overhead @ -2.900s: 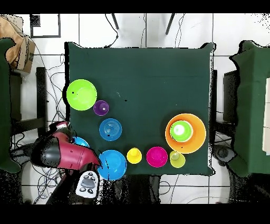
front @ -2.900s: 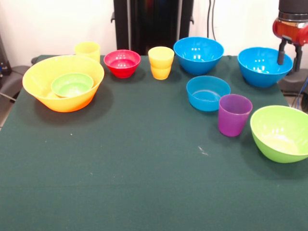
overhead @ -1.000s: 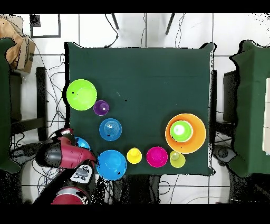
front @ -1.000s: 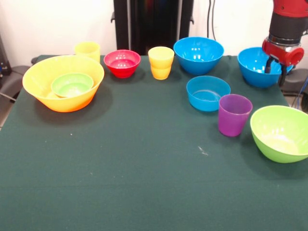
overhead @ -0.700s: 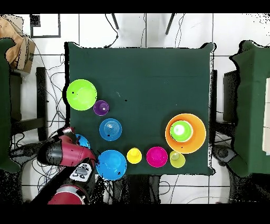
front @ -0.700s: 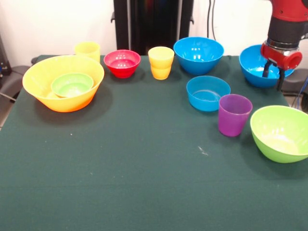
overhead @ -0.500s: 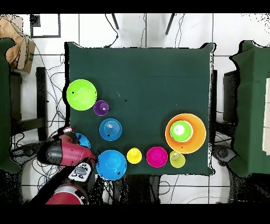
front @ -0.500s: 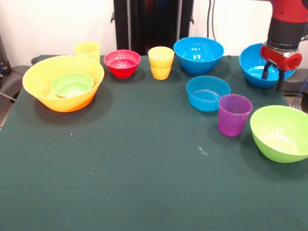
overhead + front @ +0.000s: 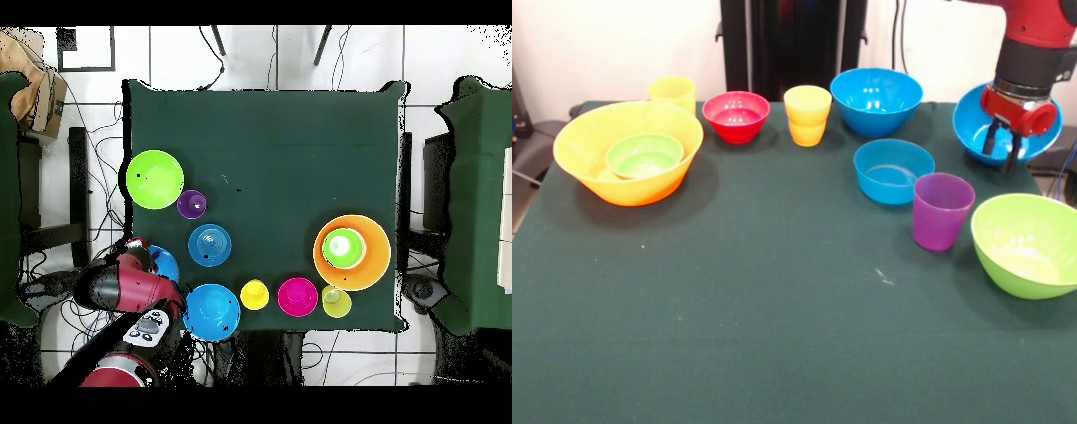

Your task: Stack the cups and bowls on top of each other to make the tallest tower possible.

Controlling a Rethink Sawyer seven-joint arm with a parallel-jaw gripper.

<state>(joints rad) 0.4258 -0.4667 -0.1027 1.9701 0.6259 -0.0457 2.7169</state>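
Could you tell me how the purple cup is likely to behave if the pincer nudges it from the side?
The purple cup stands upright, taller than wide and narrowing toward its base, so a high nudge would probably tip it. Its glossy plastic looks light and stiff, so a low nudge should just slide it. Once on its side, it would likely roll in a curve.

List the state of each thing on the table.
Pincer: shut on rim of tilted blue bowl.
Orange-yellow bowl: upright, holding small green bowl.
Red bowl: upright, empty.
Middle blue bowl: upright, empty.
Shallow blue bowl: upright, empty.
Lime green bowl: upright, empty.
Purple cup: upright.
Yellow cups: upright.

Bright, even light from above; soft shadows beneath the bowls [image 9: 628,150], faint glare on their rims.
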